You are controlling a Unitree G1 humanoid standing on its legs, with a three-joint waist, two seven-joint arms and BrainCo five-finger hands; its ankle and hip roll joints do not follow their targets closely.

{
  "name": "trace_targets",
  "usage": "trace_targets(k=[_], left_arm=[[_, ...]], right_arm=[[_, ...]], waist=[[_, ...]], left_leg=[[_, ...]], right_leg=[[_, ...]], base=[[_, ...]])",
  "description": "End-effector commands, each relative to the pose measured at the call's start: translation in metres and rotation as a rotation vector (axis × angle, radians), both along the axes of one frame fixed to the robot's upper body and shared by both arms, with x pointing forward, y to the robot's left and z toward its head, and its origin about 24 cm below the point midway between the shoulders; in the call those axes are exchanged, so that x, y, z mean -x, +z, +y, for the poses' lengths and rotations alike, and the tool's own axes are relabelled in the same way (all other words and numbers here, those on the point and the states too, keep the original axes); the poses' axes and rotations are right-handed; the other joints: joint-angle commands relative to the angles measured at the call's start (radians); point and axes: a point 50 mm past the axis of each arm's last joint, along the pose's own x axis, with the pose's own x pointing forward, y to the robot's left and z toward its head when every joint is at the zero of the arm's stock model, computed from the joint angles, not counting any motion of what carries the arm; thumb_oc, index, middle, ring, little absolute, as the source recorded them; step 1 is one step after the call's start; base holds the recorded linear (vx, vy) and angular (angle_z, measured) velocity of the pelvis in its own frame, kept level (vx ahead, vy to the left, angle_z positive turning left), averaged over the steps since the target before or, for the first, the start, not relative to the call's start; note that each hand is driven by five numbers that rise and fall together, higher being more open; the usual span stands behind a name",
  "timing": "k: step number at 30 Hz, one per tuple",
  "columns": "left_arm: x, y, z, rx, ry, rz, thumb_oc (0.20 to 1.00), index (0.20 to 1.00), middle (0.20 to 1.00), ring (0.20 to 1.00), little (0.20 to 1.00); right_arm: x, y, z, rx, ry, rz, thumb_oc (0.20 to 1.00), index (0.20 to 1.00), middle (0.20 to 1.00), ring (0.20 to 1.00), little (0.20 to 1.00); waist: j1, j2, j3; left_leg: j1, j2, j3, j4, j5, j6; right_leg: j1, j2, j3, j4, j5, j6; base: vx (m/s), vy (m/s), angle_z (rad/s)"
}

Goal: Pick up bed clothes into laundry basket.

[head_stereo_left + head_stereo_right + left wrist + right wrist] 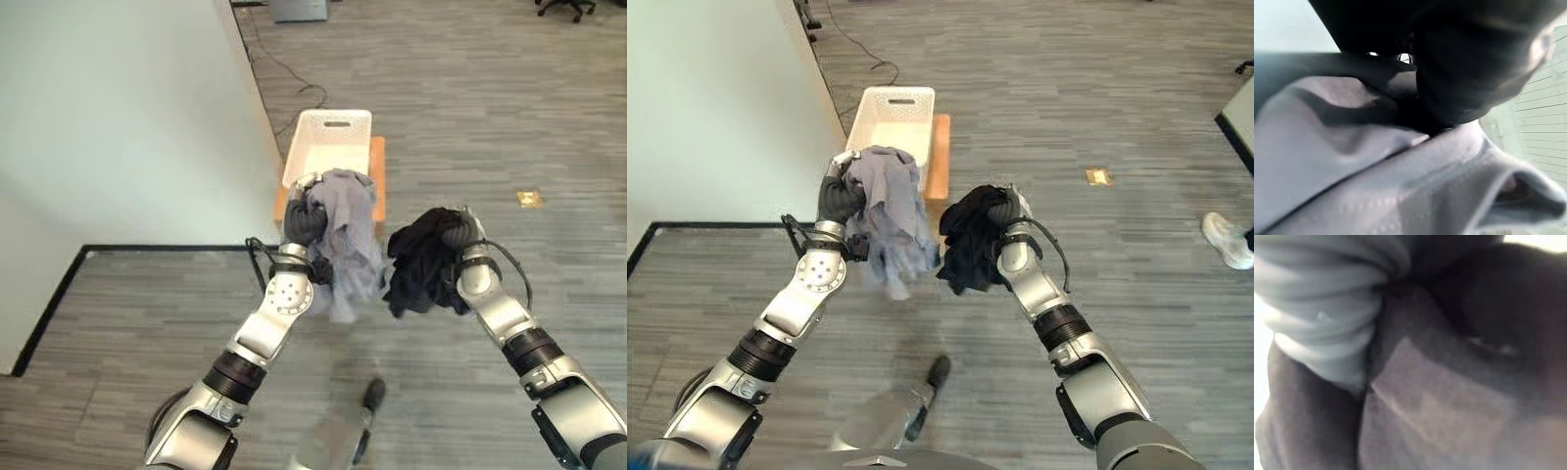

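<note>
From the left eye view, we see both arms raised in front of us, elbows bent, each hand lifted above the grey plank floor (470, 88). Our left hand (299, 217) is curled round a bunched grey garment (345, 245), which drapes down from it and hangs just in front of the near rim of the white laundry basket (328, 137). The basket rests on a low wooden stand (377, 176) beside the pale wall (118, 117). Our right hand (460, 232) is wrapped in a black garment (421, 259) that hangs in a clump, well apart from the basket; the cloth covers most of the fingers.

From the right eye view, the same pose shows, and a person's white shoe (1227, 240) stands at the far right on the floor, with a small yellow scrap (1098, 176) lying nearer the middle.

In the left wrist view, grey cloth lies in folds right against the camera, under the dark cover of the hand; we cannot make out the fingers here.

In the right wrist view, dark cloth and a pale ribbed roll press close, and nothing more can be told.
</note>
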Motion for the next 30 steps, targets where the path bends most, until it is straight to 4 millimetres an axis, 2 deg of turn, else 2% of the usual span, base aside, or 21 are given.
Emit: trace_targets(k=[1,2,3,5,7,8,9,10,11,12,13,14,15,16,19,21,22,26,30], left_arm=[[0.003,0.02,-0.012,0.046,-0.061,-0.109,0.2,0.2,0.2,0.2,0.2],[0.003,0.021,-0.012,0.047,-0.061,-0.11,0.2,0.2,0.2,0.2,0.2],[0.001,0.024,-0.016,0.029,-0.072,-0.12,0.2,0.2,0.2,0.2,0.2],[-0.001,0.03,-0.019,0.001,-0.079,-0.144,0.2,0.2,0.2,0.2,0.2],[-0.004,0.037,-0.021,-0.013,-0.085,-0.167,0.2,0.2,0.2,0.2,0.2],[-0.005,0.037,-0.022,-0.02,-0.091,-0.165,0.2,0.2,0.2,0.2,0.2],[-0.006,0.038,-0.022,-0.026,-0.091,-0.167,0.2,0.2,0.2,0.2,0.2],[-0.007,0.036,-0.023,-0.018,-0.093,-0.155,0.2,0.2,0.2,0.2,0.2],[-0.006,0.043,-0.027,-0.018,-0.128,-0.183,0.2,0.2,0.2,0.2,0.2],[-0.007,0.039,-0.023,-0.007,-0.109,-0.159,0.2,0.2,0.2,0.2,0.2],[-0.01,0.035,-0.014,-0.019,-0.079,-0.14,0.2,0.2,0.2,0.2,0.2],[-0.01,0.035,-0.014,-0.02,-0.078,-0.14,0.2,0.2,0.2,0.2,0.2],[-0.01,0.031,-0.009,-0.024,-0.061,-0.129,0.2,0.2,0.2,0.2,0.2],[-0.011,0.031,-0.009,-0.024,-0.06,-0.13,0.2,0.2,0.2,0.2,0.2],[-0.009,0.025,-0.004,-0.019,-0.061,-0.11,0.2,0.2,0.2,0.2,0.2],[-0.008,0.024,-0.003,-0.015,-0.061,-0.109,0.2,0.2,0.2,0.2,0.2],[-0.007,0.018,-0.001,-0.013,-0.06,-0.089,0.2,0.2,0.2,0.2,0.2],[-0.005,0.013,0.003,0.003,-0.051,-0.071,0.2,0.2,0.2,0.2,0.2],[-0.003,0.007,0.009,0.022,-0.031,-0.048,0.2,0.2,0.2,0.2,0.2]], right_arm=[[-0.011,0.061,0.006,0.131,0.045,-0.228,0.2,0.2,0.2,0.2,0.2],[-0.011,0.062,0.006,0.133,0.045,-0.229,0.2,0.2,0.2,0.2,0.2],[-0.013,0.073,0.005,0.166,0.046,-0.262,0.2,0.2,0.2,0.2,0.2],[-0.018,0.097,-0.002,0.227,0.018,-0.321,0.2,0.2,0.2,0.2,0.2],[-0.02,0.12,-0.003,0.251,0.007,-0.379,0.2,0.2,0.2,0.2,0.2],[-0.02,0.128,-0.003,0.251,0.007,-0.404,0.2,0.2,0.2,0.2,0.2],[-0.018,0.134,-0.006,0.25,0.001,-0.426,0.2,0.2,0.2,0.2,0.2],[-0.016,0.152,-0.01,0.275,-0.021,-0.491,0.2,0.2,0.2,0.2,0.2],[-0.015,0.166,-0.019,0.282,-0.062,-0.514,0.2,0.2,0.2,0.2,0.2],[-0.013,0.17,-0.016,0.277,-0.062,-0.533,0.2,0.2,0.2,0.2,0.2],[-0.011,0.186,-0.007,0.269,-0.043,-0.579,0.2,0.2,0.2,0.2,0.2],[-0.011,0.186,-0.006,0.268,-0.042,-0.578,0.2,0.2,0.2,0.2,0.2],[-0.01,0.2,0.001,0.265,-0.019,-0.615,0.2,0.2,0.2,0.2,0.2],[-0.01,0.2,0.001,0.265,-0.018,-0.616,0.2,0.2,0.2,0.2,0.2],[-0.009,0.236,0.009,0.286,-0.01,-0.674,0.2,0.2,0.2,0.2,0.2],[-0.01,0.241,0.013,0.288,-0.006,-0.676,0.2,0.2,0.2,0.2,0.2],[-0.014,0.244,0.011,0.303,-0.016,-0.653,0.2,0.2,0.2,0.2,0.2],[-0.019,0.247,0.013,0.305,-0.02,-0.632,0.2,0.2,0.2,0.2,0.2],[-0.024,0.232,0.017,0.311,-0.01,-0.579,0.2,0.2,0.2,0.2,0.2]], waist=[[0.005,0.019,-0.068],[0.005,0.018,-0.069],[-0.019,0.038,-0.057],[-0.045,0.054,-0.049],[-0.074,0.048,-0.034],[-0.093,0.047,-0.026],[-0.103,0.029,-0.024],[-0.106,0.007,-0.025],[-0.111,0.0,-0.031],[-0.106,-0.014,-0.027],[-0.086,-0.029,-0.047],[-0.085,-0.028,-0.05],[-0.067,-0.042,-0.062],[-0.068,-0.042,-0.061],[-0.044,-0.063,-0.09],[-0.044,-0.065,-0.089],[-0.036,-0.068,-0.096],[-0.033,-0.07,-0.1],[-0.025,-0.065,-0.101]], left_leg=[[0.101,0.092,-0.114,-0.133,0.002,-0.099],[0.101,0.092,-0.113,-0.133,-0.007,-0.099],[0.124,0.106,-0.127,-0.133,-0.014,-0.09],[0.158,0.121,-0.145,-0.133,-0.028,-0.084],[0.178,0.118,-0.169,-0.133,-0.048,-0.087],[0.196,0.115,-0.187,-0.133,-0.056,-0.088],[0.21,0.097,-0.203,-0.133,-0.066,-0.087],[0.221,0.086,-0.212,-0.133,-0.085,-0.089],[0.223,0.082,-0.232,-0.133,-0.098,-0.09],[0.222,0.093,-0.221,-0.133,-0.11,-0.087],[0.226,0.098,-0.22,-0.133,-0.115,-0.086],[0.231,0.102,-0.218,-0.133,-0.128,-0.084],[0.227,0.109,-0.207,-0.133,-0.121,-0.089],[0.226,0.109,-0.207,-0.133,-0.12,-0.089],[0.231,0.119,-0.207,-0.133,-0.138,-0.104],[0.225,0.116,-0.212,-0.133,-0.127,-0.11],[0.23,0.119,-0.216,-0.133,-0.142,-0.113],[0.224,0.118,-0.228,-0.133,-0.139,-0.123],[0.216,0.123,-0.241,-0.133,-0.139,-0.136]], right_leg=[[-0.21,-0.037,0.016,0.232,0.317,0.037],[-0.213,-0.038,0.017,0.239,0.31,0.036],[-0.29,0.001,0.034,0.355,0.318,0.02],[-0.38,0.058,0.034,0.367,0.266,0.008],[-0.424,0.1,0.028,0.233,0.191,-0.007],[-0.445,0.127,0.026,0.178,0.18,-0.015],[-0.473,0.141,0.049,0.088,0.191,-0.015],[-0.477,0.129,0.046,-0.024,0.207,-0.011],[-0.424,0.111,0.04,-0.112,0.225,-0.005],[-0.399,0.071,0.026,-0.141,0.276,0.014],[-0.386,0.061,0.03,-0.16,0.299,0.016],[-0.379,0.064,0.03,-0.167,0.291,0.014],[-0.361,0.046,0.011,-0.194,0.313,0.016],[-0.359,0.045,0.011,-0.197,0.315,0.016],[-0.325,0.039,-0.015,-0.215,0.303,0.007],[-0.326,0.037,-0.019,-0.216,0.31,0.008],[-0.31,0.039,-0.026,-0.219,0.293,0.002],[-0.303,0.037,-0.037,-0.22,0.282,-0.003],[-0.295,0.035,-0.056,-0.22,0.265,-0.006]], base=[[0.24,0.136,-0.03],[0.13,0.111,0.36],[0.17,0.125,0.55],[0.22,0.111,0.47],[0.21,-0.024,0.47],[0.22,-0.051,0.67],[0.27,-0.061,0.63],[0.24,-0.079,0.19],[0.19,-0.134,0.82],[0.1,-0.164,0.88],[0.1,-0.144,0.8],[0.11,-0.111,0.16],[0.08,-0.049,-0.28],[0.07,-0.057,-0.45],[0.12,-0.041,-0.06],[0.04,-0.032,0.08],[0.03,-0.017,0.06],[0.02,-0.017,0.04],[0.01,-0.015,0.16]])
